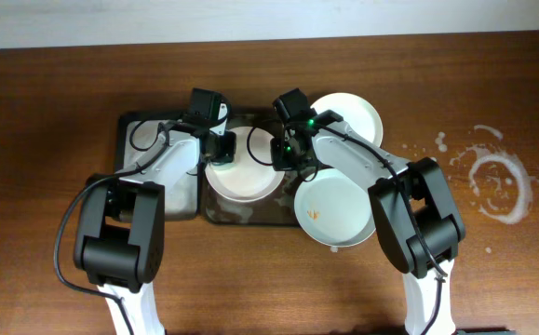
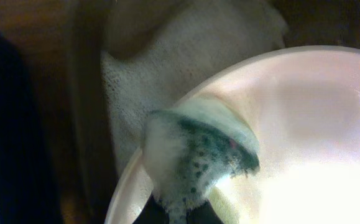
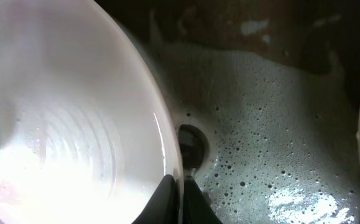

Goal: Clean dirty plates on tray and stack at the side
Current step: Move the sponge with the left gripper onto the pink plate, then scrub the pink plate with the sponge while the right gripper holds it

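A white plate (image 1: 241,175) stands tilted over the dark tray (image 1: 250,216), whose bottom is covered in soapy foam (image 3: 267,124). My right gripper (image 1: 283,156) is shut on the right rim of this plate (image 3: 74,124), one finger on each side of the rim (image 3: 181,186). My left gripper (image 1: 221,149) is shut on a foamy green sponge (image 2: 198,152), which presses against the plate's (image 2: 304,124) inner face near its left rim. A second plate (image 1: 336,212) with orange specks lies at the lower right. A third plate (image 1: 351,113) lies at the upper right.
A second dark tray (image 1: 134,130) adjoins on the left, with a pale grey floor. A ring of white foam (image 1: 497,177) is spilled on the wooden table at the far right. Both arm bases stand at the table's near edge.
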